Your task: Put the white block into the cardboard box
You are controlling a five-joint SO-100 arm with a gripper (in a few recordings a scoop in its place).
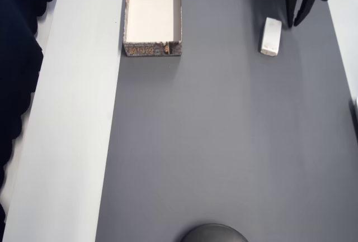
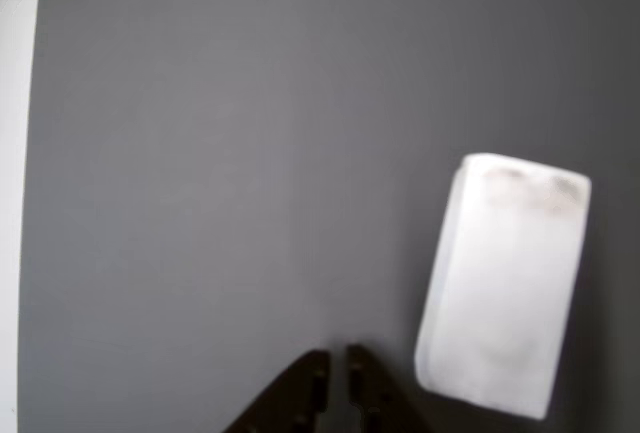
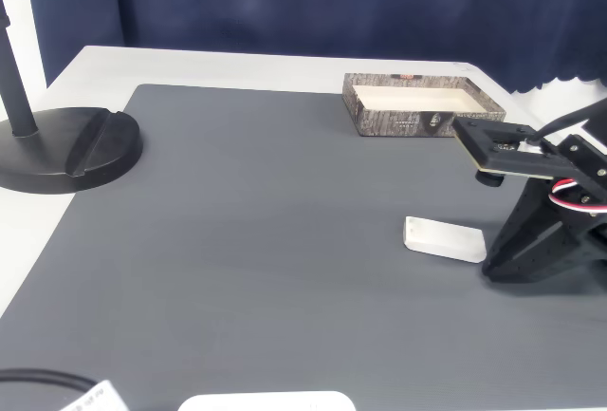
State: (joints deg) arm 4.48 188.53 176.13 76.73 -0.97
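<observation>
A: What am I looking at on the jaws point(image 2: 338, 378) right now?

B: In the wrist view I'm seeing the two dark fingertips point(image 2: 300, 393) nearly pressed together, just a thin slit between them, and they're pinching nothing. They're hanging over bare grey mat point(image 2: 220, 153).

A: And the white block point(image 2: 505, 298)?

B: It's lying flat on the mat just beside the jaws, to their right in the wrist view, not touching them. Its long side is running roughly away from the jaws with a slight tilt. In the overhead view the white block is sitting just left of the black fingers point(image 1: 299, 4), close to their tips. In the fixed view it's lying on the mat right next to the dark fingers of the arm point(image 3: 545, 240).

A: Where's the cardboard box point(image 1: 152, 47) relative to the jaws?

B: Well apart from them, off to the left in the overhead view, at the mat's far corner where the grey meets the white surface point(image 1: 72, 113). It's sitting upright, open top, cream inside, patterned outer wall facing the camera. I'm seeing nothing inside it.

A: Anything else around?

B: A black round stand base point(image 3: 66, 150) is resting far from the jaws, on the opposite side of the mat in the fixed view.
</observation>
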